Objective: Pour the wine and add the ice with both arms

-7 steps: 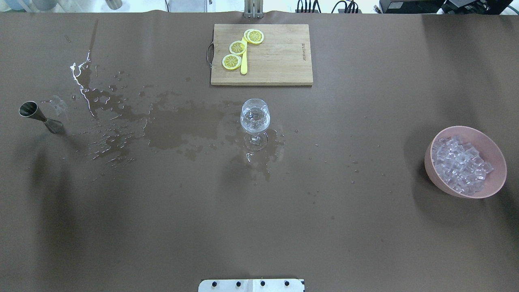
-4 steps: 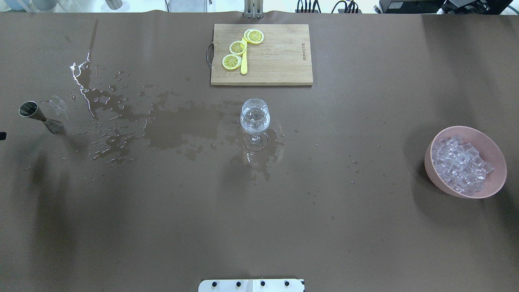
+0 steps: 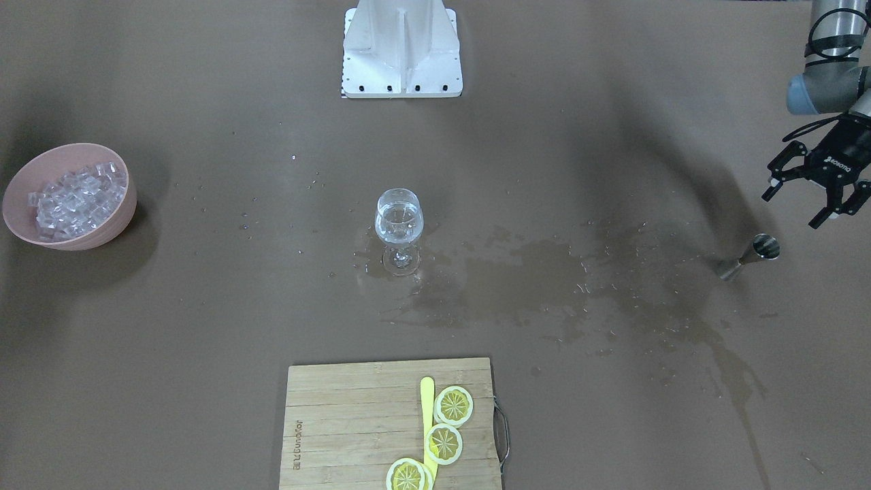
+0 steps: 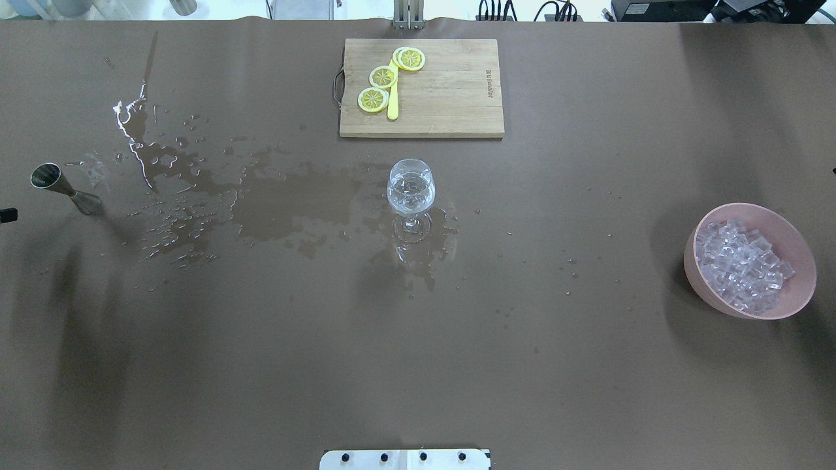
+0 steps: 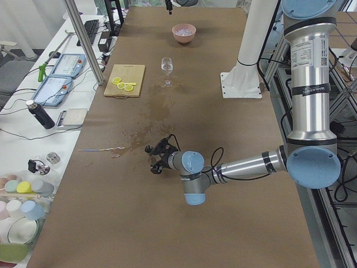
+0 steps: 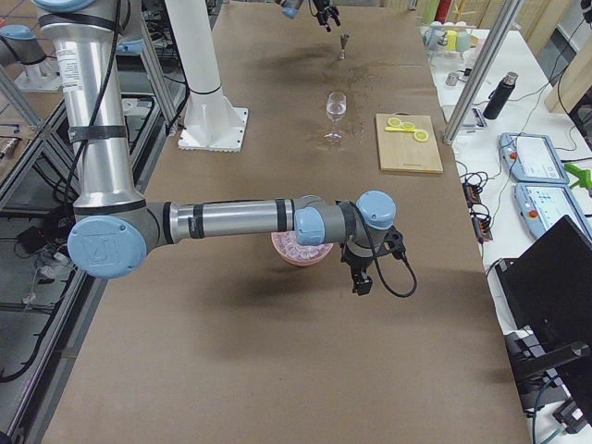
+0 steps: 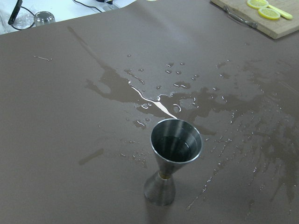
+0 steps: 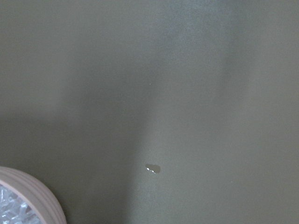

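Wet little steel double-cone jigger (image 7: 171,169) looks slippery: its narrow waist suits the left gripper's (image 3: 791,209) parted fingers; the right gripper's (image 6: 363,277), I cannot tell.

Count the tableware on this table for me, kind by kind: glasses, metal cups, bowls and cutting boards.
wine glass: 1
metal measuring cup: 1
pink bowl: 1
wooden cutting board: 1
Total: 4

Matt brown worktop (image 4: 418,365) with glossy wet patches (image 4: 287,202); shiny metal measuring cup (image 7: 174,158); pale grained wooden board (image 4: 450,98); clear wine glass (image 4: 410,188); glassy ice (image 4: 741,264).
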`<state>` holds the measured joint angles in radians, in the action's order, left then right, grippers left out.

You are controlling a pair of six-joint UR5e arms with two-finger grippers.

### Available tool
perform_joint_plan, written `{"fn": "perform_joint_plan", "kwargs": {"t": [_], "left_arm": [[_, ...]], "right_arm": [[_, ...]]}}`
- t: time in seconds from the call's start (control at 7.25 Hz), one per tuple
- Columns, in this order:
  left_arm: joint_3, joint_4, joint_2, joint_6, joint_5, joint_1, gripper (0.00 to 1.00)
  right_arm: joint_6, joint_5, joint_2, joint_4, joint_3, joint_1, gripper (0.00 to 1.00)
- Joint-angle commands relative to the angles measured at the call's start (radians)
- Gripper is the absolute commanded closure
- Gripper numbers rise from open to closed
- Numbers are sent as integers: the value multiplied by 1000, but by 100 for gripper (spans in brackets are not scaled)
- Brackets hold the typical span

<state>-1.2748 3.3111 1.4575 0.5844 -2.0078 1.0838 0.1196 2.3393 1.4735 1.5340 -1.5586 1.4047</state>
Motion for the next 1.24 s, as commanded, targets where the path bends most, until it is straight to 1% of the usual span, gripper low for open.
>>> {"fn": "perform_joint_plan", "kwargs": {"t": [0.0, 0.14, 0.28, 0.41, 0.55, 0.69, 0.97, 1.1], "left_arm": [[-2, 13, 3, 12, 168, -117, 3], [-3, 13, 10, 66, 243, -174, 3], [-2, 12, 23, 75, 326, -226, 3], [0, 15, 27, 100, 365, -234, 3], [0, 9, 44, 168, 438, -234, 3], [15, 8, 63, 184, 455, -232, 3], [44, 10, 70, 193, 549, -235, 2], [46, 8, 70, 192, 552, -236, 2]], "right_arm": [[0, -1, 1, 0, 3, -1, 0], [0, -1, 1, 0, 3, -1, 0], [0, 0, 1, 0, 3, -1, 0], [0, 0, 1, 0, -1, -1, 0], [-2, 0, 2, 0, -3, -1, 0], [-2, 0, 2, 0, -6, 0, 0], [-6, 23, 4, 2, -11, 0, 0], [-9, 41, 4, 2, -11, 0, 0]]}}
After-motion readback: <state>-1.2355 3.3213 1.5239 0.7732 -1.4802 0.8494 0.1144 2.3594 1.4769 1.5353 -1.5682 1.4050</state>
